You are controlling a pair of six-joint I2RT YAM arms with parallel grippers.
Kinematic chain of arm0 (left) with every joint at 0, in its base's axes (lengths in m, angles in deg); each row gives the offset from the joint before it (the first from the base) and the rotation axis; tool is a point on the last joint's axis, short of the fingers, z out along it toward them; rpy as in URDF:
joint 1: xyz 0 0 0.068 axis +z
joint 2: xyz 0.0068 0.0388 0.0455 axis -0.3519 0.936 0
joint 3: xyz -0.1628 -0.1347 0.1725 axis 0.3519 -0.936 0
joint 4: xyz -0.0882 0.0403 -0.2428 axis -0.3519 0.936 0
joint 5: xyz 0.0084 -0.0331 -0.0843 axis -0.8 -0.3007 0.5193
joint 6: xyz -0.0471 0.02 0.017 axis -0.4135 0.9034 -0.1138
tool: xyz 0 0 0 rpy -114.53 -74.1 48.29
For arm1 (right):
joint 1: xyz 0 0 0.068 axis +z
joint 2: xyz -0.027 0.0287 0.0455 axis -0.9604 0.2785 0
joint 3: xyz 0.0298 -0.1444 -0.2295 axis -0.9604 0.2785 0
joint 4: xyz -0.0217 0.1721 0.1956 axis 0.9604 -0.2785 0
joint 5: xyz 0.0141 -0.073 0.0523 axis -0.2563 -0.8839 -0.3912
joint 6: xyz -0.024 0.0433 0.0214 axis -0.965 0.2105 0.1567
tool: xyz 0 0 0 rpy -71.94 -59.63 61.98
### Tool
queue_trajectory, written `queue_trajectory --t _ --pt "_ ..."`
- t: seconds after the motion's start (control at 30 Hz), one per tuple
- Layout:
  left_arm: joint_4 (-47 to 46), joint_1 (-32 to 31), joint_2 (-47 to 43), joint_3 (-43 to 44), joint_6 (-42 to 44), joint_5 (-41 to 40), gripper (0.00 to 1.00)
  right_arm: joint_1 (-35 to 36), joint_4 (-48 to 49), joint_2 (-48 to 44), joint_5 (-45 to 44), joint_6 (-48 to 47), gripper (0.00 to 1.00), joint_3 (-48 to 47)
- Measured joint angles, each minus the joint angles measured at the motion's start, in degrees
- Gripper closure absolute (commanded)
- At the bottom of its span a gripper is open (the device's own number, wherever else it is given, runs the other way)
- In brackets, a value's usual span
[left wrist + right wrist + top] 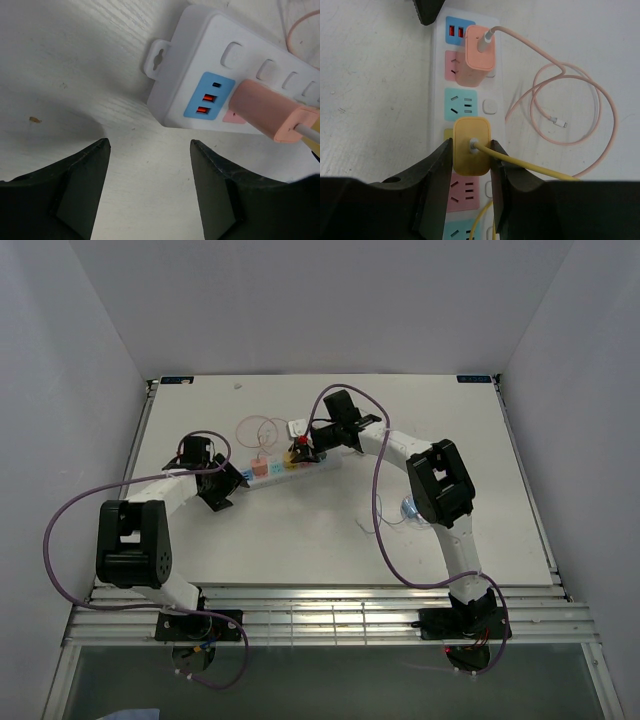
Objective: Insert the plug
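Two plugs sit on your strip (438,100). Your right tool (471,147) squeezes the yellow plug (466,134) at the strip's middle. Your left tool (150,145) is spread wide by the strip's end, holding nothing. The pink plug (479,57) is in.

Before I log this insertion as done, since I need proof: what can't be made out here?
1. Right wrist: yellow plug prongs, hidden under its own body; seating depth unclear.
2. Right wrist: power strip near end, covered by the right gripper.
3. Left wrist: pink charger prongs, hidden by its body.
4. Top external: plug details too small.
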Motion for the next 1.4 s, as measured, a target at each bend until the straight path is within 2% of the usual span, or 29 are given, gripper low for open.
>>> queue_trajectory --t 0.17,0.47,0.6,0.73,0.83,0.87,0.97,1.4 --pt "-1.0 -0.2 3.1 2.0 -0.2 -1.7 0.29 0.5 0.3 0.0 -2.6 0.3 0.92 -0.5" --pt "-3.1 -0.2 3.5 3.5 -0.4 -3.7 0.28 1.0 0.4 0.0 -4.5 -0.5 0.92 -0.7" --pt "-4.4 -0.2 6.5 7.2 -0.4 -4.2 0.34 1.0 0.3 0.0 -4.8 -1.1 0.92 -0.7" --pt "-6.3 -0.1 10.9 9.2 -0.5 -3.5 0.48 1.1 0.4 0.0 -5.2 -1.2 0.92 -0.8" --pt "-7.5 -0.2 11.9 10.3 -0.2 -3.0 0.61 1.0 0.4 0.0 -6.9 -0.9 0.92 -1.1" --pt "-7.8 -0.2 12.1 10.5 -0.1 -3.0 0.68 1.0 0.4 0.0 -7.8 -0.3 0.92 -1.3" --pt "-9.2 -0.3 12.2 10.8 0.1 -2.8 0.75 0.9 0.6 0.0 -10.1 1.7 0.92 -1.7" --pt "-11.3 -0.6 12.5 10.6 0.2 -3.1 0.78 1.5 2.3 -0.1 -16.5 7.1 0.92 -1.9"
